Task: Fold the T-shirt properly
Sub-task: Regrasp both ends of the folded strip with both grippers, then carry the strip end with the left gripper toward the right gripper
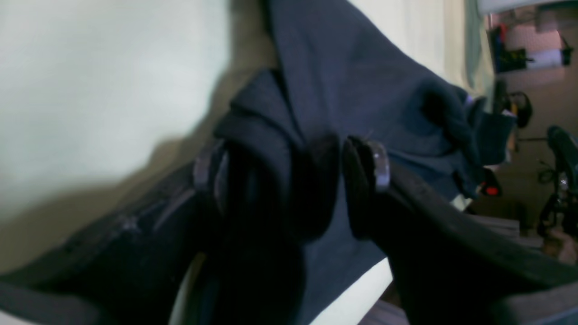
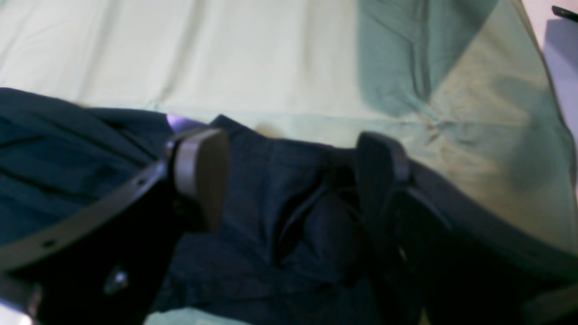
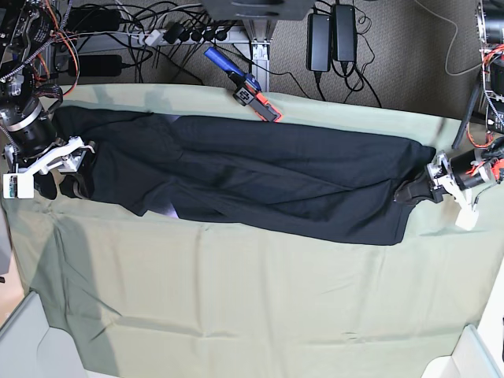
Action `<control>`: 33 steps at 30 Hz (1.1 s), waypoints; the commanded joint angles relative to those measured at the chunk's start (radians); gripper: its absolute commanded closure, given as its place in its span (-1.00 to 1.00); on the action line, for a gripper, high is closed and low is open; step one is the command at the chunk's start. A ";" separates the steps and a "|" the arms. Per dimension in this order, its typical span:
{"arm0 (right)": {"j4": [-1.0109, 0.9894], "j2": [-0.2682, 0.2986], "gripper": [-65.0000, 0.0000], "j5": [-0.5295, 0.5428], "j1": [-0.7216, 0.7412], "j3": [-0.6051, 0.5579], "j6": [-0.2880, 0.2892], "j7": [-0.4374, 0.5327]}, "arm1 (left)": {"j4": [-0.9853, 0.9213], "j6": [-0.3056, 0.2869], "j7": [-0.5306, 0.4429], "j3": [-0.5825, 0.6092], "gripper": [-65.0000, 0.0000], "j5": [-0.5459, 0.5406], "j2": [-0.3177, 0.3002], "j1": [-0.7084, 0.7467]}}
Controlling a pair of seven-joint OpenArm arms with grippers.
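1. Right gripper [image 3: 67, 185], at the pale green cloth's [image 3: 260, 315] left edge, gapes wide over the black soft fabric T-shirt [image 3: 260, 181], holding nothing; closing carelessly could pinch cloth too.
2. The T-shirt stretches along the far edge; uneven pulling risks bunching.
3. Left gripper [image 3: 416, 191], right edge: opening unclear, fabric between its fingers may snag.

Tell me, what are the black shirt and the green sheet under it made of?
The T-shirt looks like soft matte knit fabric: it bunches and creases. The green sheet seems a thin, smooth woven cloth, lying flat with faint wrinkles. The exact fibre cannot be told.

free: pale green cloth [image 3: 252, 307] in front of T-shirt [image 3: 260, 177] (wide, bare) | obstacle: blue-and-orange tool [image 3: 246, 88] behind the shirt
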 commanded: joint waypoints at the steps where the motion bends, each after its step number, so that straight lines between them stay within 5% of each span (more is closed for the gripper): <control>1: 0.015 0.013 -0.35 0.010 0.006 0.005 0.049 0.026 | 0.017 -0.014 0.052 0.005 -0.21 0.027 -0.005 -0.005; 10: 0.015 -0.003 -0.35 0.004 0.007 0.005 0.049 0.026 | 0.094 -0.014 0.048 0.005 -0.19 0.027 0.000 -0.004; 16: 0.015 -0.037 -0.35 0.005 0.007 0.005 0.048 0.027 | 0.094 -0.014 0.024 0.005 1.00 0.020 0.002 -0.005; 33: 0.025 -0.041 -0.35 -0.003 0.035 0.018 0.049 0.026 | 0.093 -0.014 0.001 -0.081 1.00 0.097 -0.049 -0.108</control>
